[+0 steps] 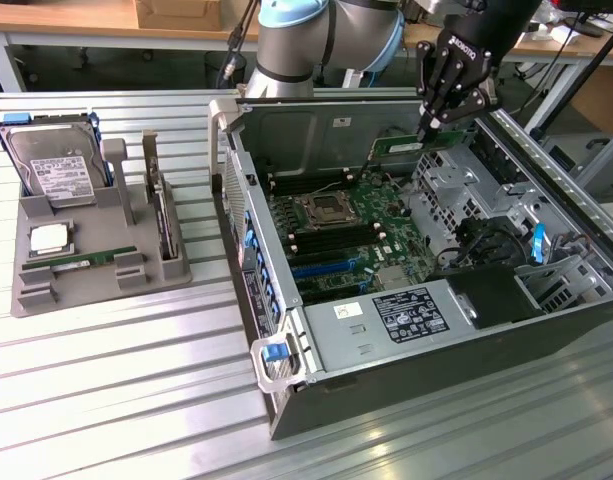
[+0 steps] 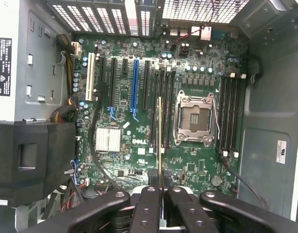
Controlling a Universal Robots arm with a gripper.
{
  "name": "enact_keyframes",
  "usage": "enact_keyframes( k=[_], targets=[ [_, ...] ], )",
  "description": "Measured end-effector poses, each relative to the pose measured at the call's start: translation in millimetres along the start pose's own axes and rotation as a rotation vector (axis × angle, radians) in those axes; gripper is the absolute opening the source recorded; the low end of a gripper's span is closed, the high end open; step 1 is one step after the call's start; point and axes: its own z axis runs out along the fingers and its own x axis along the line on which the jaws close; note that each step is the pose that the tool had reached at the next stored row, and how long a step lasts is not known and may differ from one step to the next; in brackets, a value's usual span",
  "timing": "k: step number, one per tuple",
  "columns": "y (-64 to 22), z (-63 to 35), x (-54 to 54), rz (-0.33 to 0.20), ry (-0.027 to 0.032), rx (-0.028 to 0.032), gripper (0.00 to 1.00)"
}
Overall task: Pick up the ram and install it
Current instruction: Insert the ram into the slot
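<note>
My gripper hangs over the far side of the open computer case, shut on the ram, a thin green stick held above the motherboard. In the wrist view the ram shows edge-on between my fingers, running out from the gripper over the black memory slots beside the empty processor socket. A second, similar green stick lies in the grey parts holder at the exterior view's left.
The holder also carries a silver hard drive and a small square processor chip. Inside the case are a power supply, drive cages, loose cables and another bank of slots. The case stands on a ribbed metal table.
</note>
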Motion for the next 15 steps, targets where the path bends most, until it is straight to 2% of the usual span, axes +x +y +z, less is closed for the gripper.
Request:
enact_keyframes(
  k=[15],
  targets=[
    [-0.3, 9.3, 0.1, 0.000, 0.0000, 0.0000, 0.12]
  ],
)
